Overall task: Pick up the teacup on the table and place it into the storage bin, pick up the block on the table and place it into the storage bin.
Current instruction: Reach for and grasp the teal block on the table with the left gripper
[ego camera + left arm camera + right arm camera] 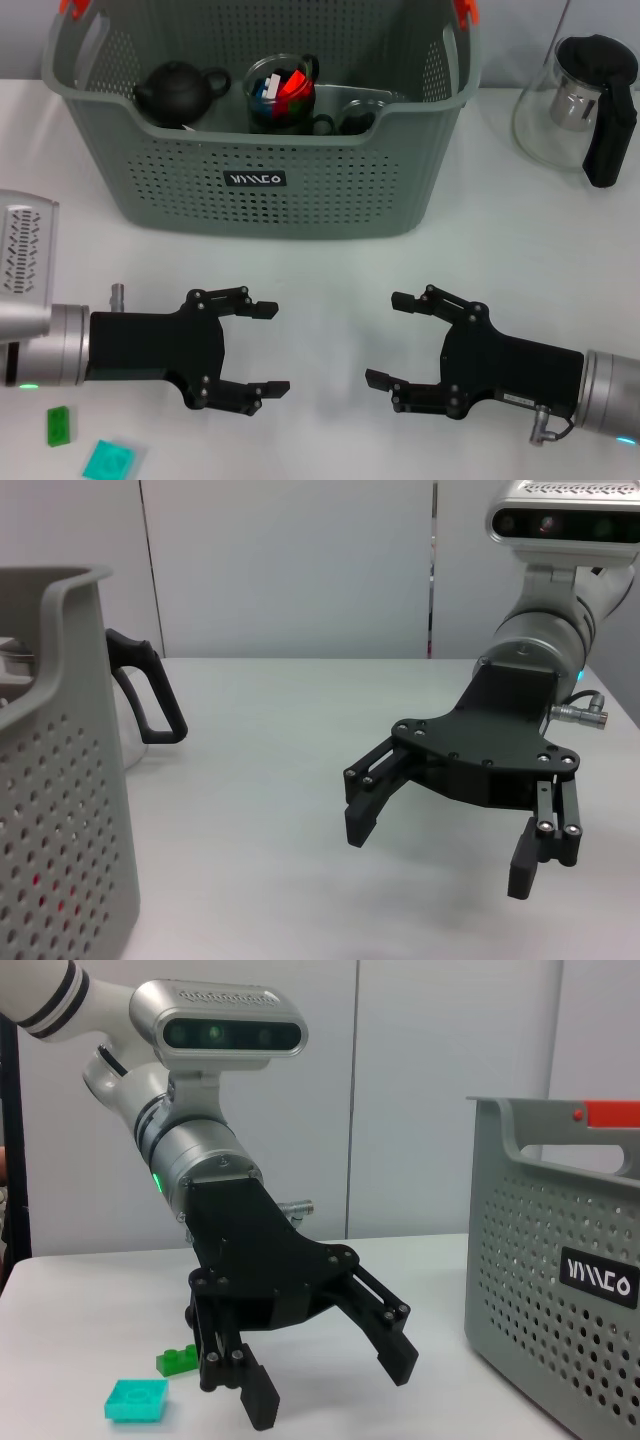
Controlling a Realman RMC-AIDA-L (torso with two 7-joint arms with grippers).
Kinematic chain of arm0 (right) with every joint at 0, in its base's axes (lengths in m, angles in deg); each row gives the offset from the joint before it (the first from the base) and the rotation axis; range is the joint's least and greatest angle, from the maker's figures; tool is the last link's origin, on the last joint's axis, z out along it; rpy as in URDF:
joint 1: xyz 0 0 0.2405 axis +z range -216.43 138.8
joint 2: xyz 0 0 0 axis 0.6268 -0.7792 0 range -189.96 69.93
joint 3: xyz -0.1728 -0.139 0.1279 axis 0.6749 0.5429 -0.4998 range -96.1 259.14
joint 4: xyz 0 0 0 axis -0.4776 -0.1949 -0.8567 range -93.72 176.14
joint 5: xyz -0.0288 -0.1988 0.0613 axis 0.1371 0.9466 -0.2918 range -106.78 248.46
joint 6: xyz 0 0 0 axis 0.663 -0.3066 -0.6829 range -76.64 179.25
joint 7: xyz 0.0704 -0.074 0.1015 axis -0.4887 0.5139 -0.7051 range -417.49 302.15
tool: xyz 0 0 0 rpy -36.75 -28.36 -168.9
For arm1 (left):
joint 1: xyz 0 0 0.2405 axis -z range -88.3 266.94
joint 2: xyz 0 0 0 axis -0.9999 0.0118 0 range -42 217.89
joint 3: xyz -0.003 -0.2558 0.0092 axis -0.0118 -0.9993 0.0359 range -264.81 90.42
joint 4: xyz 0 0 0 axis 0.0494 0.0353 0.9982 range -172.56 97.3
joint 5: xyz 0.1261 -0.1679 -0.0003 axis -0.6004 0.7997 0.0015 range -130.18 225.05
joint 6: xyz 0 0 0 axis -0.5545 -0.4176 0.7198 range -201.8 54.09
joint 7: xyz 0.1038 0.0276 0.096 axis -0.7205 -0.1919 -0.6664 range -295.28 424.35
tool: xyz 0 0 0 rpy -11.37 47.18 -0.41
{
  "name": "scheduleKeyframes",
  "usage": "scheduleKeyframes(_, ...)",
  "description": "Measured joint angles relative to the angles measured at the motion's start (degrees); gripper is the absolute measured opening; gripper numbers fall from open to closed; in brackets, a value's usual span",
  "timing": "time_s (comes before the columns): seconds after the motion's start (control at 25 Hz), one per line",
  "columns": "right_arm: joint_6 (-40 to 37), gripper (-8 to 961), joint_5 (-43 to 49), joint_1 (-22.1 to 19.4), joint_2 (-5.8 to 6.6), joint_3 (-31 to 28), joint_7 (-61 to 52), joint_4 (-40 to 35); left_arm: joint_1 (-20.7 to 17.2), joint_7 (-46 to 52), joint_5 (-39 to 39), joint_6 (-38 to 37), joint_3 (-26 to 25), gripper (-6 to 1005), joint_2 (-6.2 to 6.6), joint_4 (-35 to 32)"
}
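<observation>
So both arms are just sitting low over the white table (330,260), facing each other in front of the big grey-green perforated plastic storage bin (262,205); the bin has a small black label with white letters on its front wall and orange handle ends up top. The left gripper (267,348) has its black fingers spread wide and there's nothing between them; same deal with the right gripper (388,338), fingers wide apart and holding nothing. The two are apart with bare table between them.

Inside the bin there's a small dark round teapot (178,92) toward the robot's left side; next to it a clear glass cup (282,92) with red, blue and white pieces in it; some more glassware lies beside that, can't really tell what it is.

The blocks are down by the left arm, near the table's front edge: a small dark green studded block (58,425) and a bigger flat teal studded block (108,462) just beside it; both on the table, well away from the bin. Off to the bin's right stands a clear glass pitcher with a black handle (585,100).
</observation>
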Motion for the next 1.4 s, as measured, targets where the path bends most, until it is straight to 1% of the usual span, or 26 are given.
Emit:
scheduleKeyframes(0.44, 0.33, 947, -0.16, -0.03, 0.0, -0.04, 0.08, 0.0, -0.42, 0.07, 0.53, -0.95, -0.05, 870, -0.07, -1.43)
scheduleKeyframes(0.64, 0.35, 947, -0.16, -0.03, 0.0, -0.03, 0.05, 0.0, -0.57, 0.07, 0.77, -2.34, -1.28, 870, -0.08, -1.68)
scheduleKeyframes(0.84, 0.37, 947, -0.75, -0.64, 0.09, -0.64, 0.03, 0.01, -0.6, -0.03, 0.79, -2.4, -1.39, 869, -0.05, -1.68)
scheduleKeyframes(0.96, -0.57, 947, -2.65, -2.66, 0.62, -3.63, -0.01, -0.12, -0.64, -0.09, 0.81, -2.27, -1.41, 869, -0.12, -1.67)
scheduleKeyframes(1.08, -3.4, 947, -3.54, -6.08, 1.67, -7.42, -0.08, -1.23, -0.8, -0.19, 0.8, -2.34, -1.54, 868, -0.12, -1.74)
scheduleKeyframes(1.12, -4.25, 947, -3.56, -7.14, 1.8, -8.3, -0.11, -1.85, -0.86, -0.2, 0.8, -2.38, -1.64, 868, -0.17, -1.88)
scheduleKeyframes(1.28, -5.84, 947, -3.58, -11.02, 1.89, -11.35, -0.26, -4.49, -1.04, -0.31, 0.8, -2.38, -2.67, 868, -0.4, -2.27)
scheduleKeyframes(1.4, -6.28, 947, -3.49, -12.29, 1.76, -12.47, -0.68, -5.37, -1.06, -0.33, 0.81, -2.34, -3.4, 868, -0.53, -2.29)
